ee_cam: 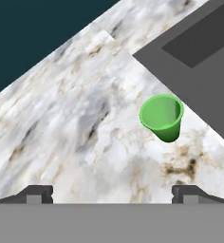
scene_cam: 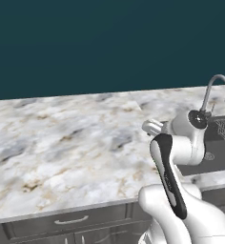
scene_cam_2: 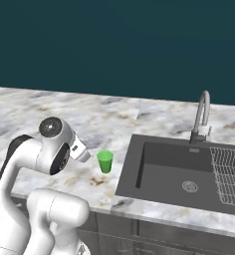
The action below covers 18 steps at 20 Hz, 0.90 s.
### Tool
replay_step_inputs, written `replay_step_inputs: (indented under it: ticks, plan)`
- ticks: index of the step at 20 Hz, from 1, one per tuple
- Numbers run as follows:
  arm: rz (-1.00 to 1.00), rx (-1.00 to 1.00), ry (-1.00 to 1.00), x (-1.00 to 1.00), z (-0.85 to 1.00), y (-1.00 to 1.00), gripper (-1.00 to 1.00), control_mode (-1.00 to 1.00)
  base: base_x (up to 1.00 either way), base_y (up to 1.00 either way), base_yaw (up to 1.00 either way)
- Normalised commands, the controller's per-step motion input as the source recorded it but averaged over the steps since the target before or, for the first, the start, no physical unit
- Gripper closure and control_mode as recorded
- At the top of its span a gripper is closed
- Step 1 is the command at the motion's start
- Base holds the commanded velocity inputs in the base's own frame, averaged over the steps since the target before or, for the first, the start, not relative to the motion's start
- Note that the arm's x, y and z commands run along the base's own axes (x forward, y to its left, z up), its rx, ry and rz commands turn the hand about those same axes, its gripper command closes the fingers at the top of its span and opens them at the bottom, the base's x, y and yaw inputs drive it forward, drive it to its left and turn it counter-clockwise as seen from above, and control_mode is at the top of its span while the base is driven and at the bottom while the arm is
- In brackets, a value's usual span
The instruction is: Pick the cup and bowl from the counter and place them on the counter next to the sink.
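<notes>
Cup [ee_cam: 162,117] ahead of gripper [ee_cam: 112,193] (apart)

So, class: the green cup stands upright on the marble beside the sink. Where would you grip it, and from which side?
Grip the cup across its tapered wall just below the rim, coming from above: it stands upright, mouth open, with bare counter all round. The open gripper looks wide enough.
</notes>
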Motion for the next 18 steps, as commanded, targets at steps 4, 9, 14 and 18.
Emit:
replay_step_inputs:
  ticks: [4,9,14,18]
  plan:
    - [0.0,0.0,0.0,0.0,0.0,0.0,-1.0,1.0,-1.0,0.13,-0.15]
    - [0.0,0.0,0.0,0.0,0.0,0.0,-1.0,1.0,-0.97,0.03,-0.21]
    - [0.0,0.0,0.0,0.0,0.0,0.0,-1.0,1.0,0.28,-0.12,-0.38]
    - [0.0,0.0,0.0,0.0,0.0,0.0,-1.0,1.0,0.54,-0.29,-0.72]
